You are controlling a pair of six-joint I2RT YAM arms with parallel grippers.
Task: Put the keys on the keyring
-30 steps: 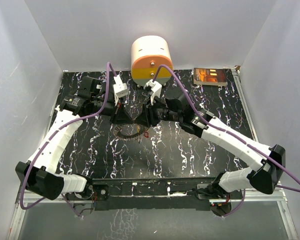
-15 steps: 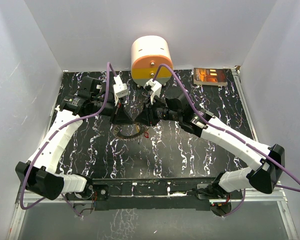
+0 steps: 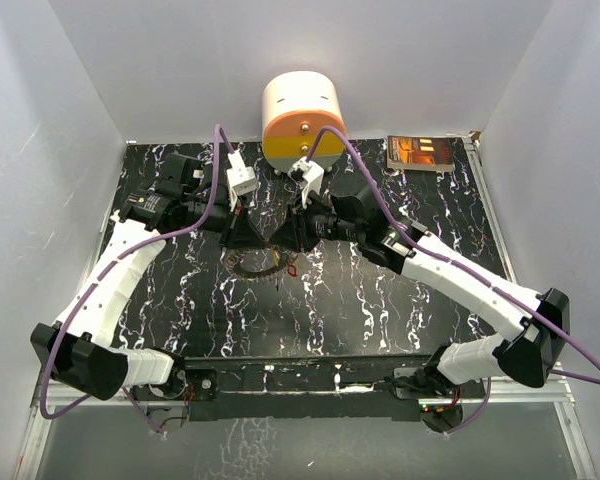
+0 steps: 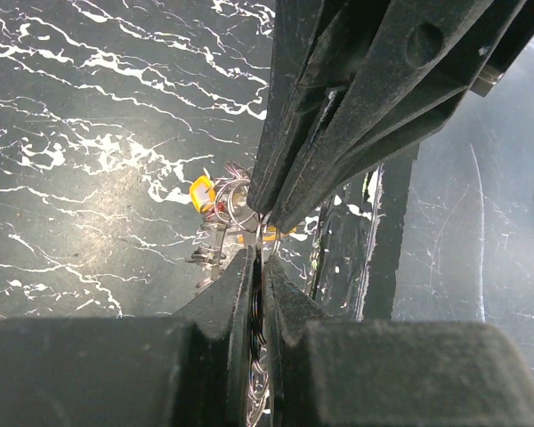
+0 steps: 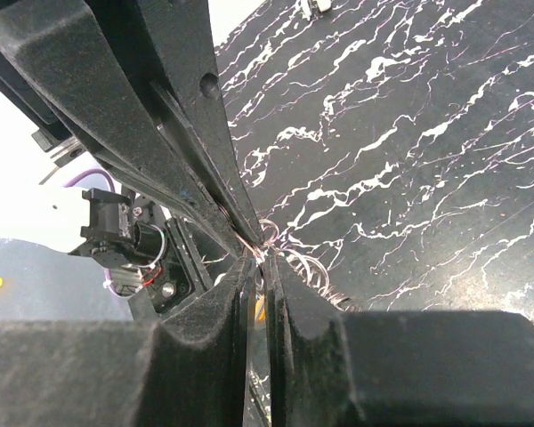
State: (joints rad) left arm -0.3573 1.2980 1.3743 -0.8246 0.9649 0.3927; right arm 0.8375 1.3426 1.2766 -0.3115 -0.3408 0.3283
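In the top view my two grippers meet tip to tip over the middle of the black marbled table. The left gripper (image 3: 265, 243) is shut on the silvery keyring (image 3: 255, 266), which hangs just below it. The ring wire is pinched between the left gripper's jaws (image 4: 260, 260). The right gripper (image 3: 285, 240) is shut on the ring's wire loops (image 5: 307, 262). A yellow-headed key (image 4: 201, 192) and a red-headed key (image 3: 293, 268) hang on the ring.
An orange-and-cream round container (image 3: 302, 118) stands at the back centre, close behind the grippers. A small dark box (image 3: 420, 152) lies at the back right. White walls close in the table (image 3: 380, 300) on the left, right and back.
The right gripper has closed further. The ring and keys hang nearly as before.
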